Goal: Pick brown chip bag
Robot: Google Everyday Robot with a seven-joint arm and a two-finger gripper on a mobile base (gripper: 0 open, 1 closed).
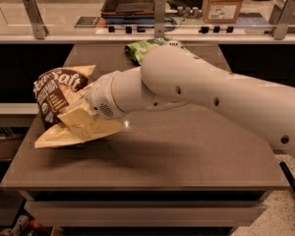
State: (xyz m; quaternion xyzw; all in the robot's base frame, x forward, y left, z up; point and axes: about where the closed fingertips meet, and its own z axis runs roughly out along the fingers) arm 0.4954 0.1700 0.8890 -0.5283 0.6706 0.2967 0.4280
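Well, from where I stand the reach looks done and the lift looks just begun. The robot's 1 thick white arm (196, 87) stretches from the right across the brown rectangular table (187, 161), and its gripper (91, 102) is pushed right into the large crinkly brown chip bag with white lettering and a pale yellow lower part (59, 95). The bag sits at the table's left side, near the edge, tipped over with its dark top up and to the left and its pale bottom splayed toward the front. Its lower corner seems to be just off the tabletop, so I judge it has been raised slightly, though I would not swear to that.

The bag lies directly against the gripper's end, touching it, with crumpled pale foil folded over and under the tip. I judge the gripper is clenched on the bag. What remains, I reckon, is carrying the held bag further up off the surface.

The smaller green snack bag (142, 48) lies at the far edge, well apart from all this, partly behind the arm.
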